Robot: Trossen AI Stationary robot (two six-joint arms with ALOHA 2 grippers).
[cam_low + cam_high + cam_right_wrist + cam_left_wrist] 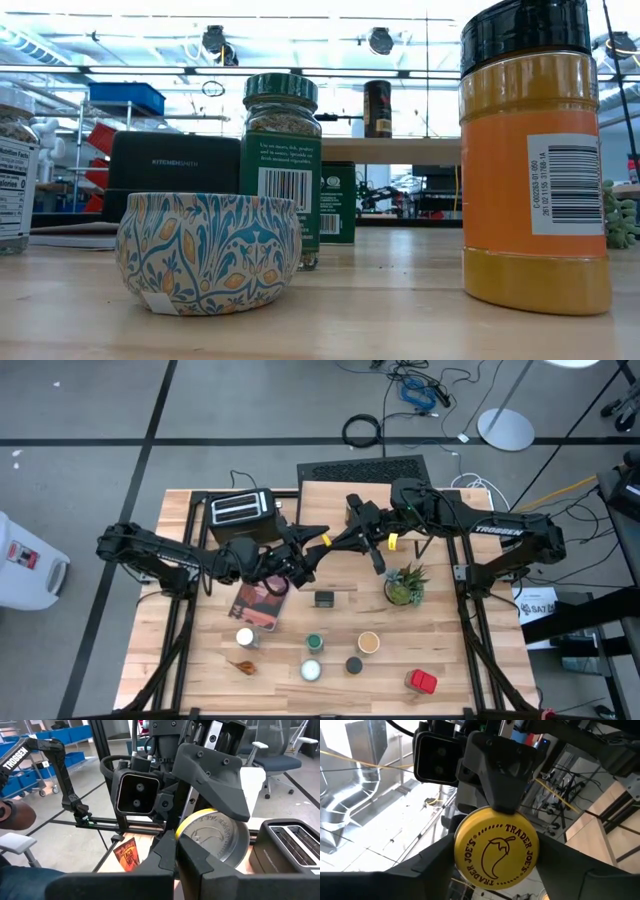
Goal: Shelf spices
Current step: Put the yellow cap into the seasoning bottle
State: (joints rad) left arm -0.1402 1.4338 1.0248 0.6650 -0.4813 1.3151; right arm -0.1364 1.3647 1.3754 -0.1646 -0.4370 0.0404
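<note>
loose yellow lid held on edge, top facing left tool; right tool pinching it, left tool closing on it.

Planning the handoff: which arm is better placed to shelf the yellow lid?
Right, probably: left tool and right tool meet at the yellow lid midair, and the right arm stretches over the back, where the shelf stands.

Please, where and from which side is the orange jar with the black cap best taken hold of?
Probably the black cap of the orange jar, from straight above: it stands upright and round, with other jars near its sides. The right tool holds the yellow lid above mid-table, the left tool closing on it.
</note>
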